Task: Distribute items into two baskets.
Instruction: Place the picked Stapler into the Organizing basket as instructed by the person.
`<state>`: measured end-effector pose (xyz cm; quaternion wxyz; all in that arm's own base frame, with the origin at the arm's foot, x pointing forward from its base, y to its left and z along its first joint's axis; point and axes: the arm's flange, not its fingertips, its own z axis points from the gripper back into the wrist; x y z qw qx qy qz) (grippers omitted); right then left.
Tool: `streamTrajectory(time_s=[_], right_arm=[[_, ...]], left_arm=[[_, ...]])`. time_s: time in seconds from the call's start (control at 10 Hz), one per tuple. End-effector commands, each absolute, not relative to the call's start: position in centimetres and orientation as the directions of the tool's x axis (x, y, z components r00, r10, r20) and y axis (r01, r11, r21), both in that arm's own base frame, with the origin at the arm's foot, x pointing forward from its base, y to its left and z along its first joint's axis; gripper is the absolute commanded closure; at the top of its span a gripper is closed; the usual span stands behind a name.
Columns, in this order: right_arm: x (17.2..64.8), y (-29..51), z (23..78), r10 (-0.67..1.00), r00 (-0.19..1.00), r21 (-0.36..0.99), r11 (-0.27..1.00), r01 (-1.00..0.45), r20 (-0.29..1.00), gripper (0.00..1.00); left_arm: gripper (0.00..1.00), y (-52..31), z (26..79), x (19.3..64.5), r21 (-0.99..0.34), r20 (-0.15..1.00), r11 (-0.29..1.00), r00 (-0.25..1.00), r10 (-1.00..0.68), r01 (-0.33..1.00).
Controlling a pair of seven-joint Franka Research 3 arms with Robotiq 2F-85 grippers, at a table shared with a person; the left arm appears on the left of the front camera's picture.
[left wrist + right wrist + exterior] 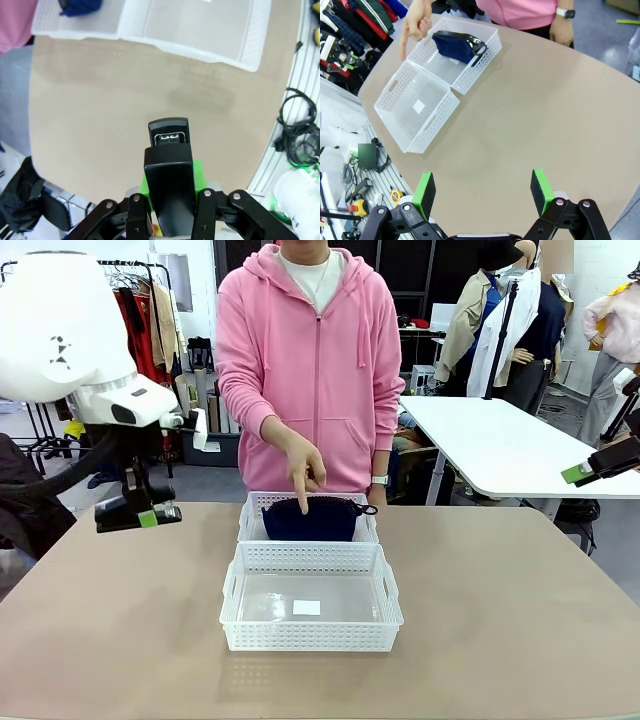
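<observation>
So nearest the robot, the right gripper [482, 192] is just parked up high off the right edge of the table, fingers spread wide with nothing between the green pads [424, 192]. It's basically out of the action.

The left gripper [138, 514] is the one doing the work: it's clamped on the black stapler [169, 137], which sticks out past the fingertips, and it hangs in the air over the left part of the table [500, 640], well clear of the baskets.

Middle of the table there's the near basket [311, 638], empty apart from a small white label on its floor. Right behind it, touching or almost, is the far basket [252, 520] with the navy pouch [310, 520] already sitting in it.

Across the table the person's hand [303, 462] is pointing a finger down right at the pouch / far basket area.

My read: pouch is sorted, stapler is the last item and it's mid-carry. The empty near basket looks like the obvious spot, though the pointing might mean the far one, can't say. Next move calls for swinging the left arm right over a basket, dropping below the rim and then opening, so the stapler doesn't clip the lattice wall or bounce.
</observation>
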<state>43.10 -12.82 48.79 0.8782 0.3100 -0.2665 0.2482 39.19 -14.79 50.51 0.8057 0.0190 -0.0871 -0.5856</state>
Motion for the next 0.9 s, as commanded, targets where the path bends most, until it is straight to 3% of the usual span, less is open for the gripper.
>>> streamTrajectory(time_s=[0.0,0.5,0.8], right_arm=[[43.1,-12.9,49.0,0.271,0.736,0.411,0.687,-0.6,0.621,0.0],[43.1,-12.9,49.0,0.271,0.736,0.411,0.687,-0.6,0.621,0.0],[43.1,-12.9,49.0,0.271,0.736,0.411,0.687,-0.6,0.621,0.0]], left_arm=[[1.0,-15.7,49.8,37.2,0.17,0.123,0.27,0.251,-0.96,0.948],[1.0,-17.1,50.0,39.3,0.134,0.145,0.219,0.199,-0.969,0.966],[1.0,-20.1,49.7,41.3,0.068,0.2,0.039,0.025,-0.979,0.997]])
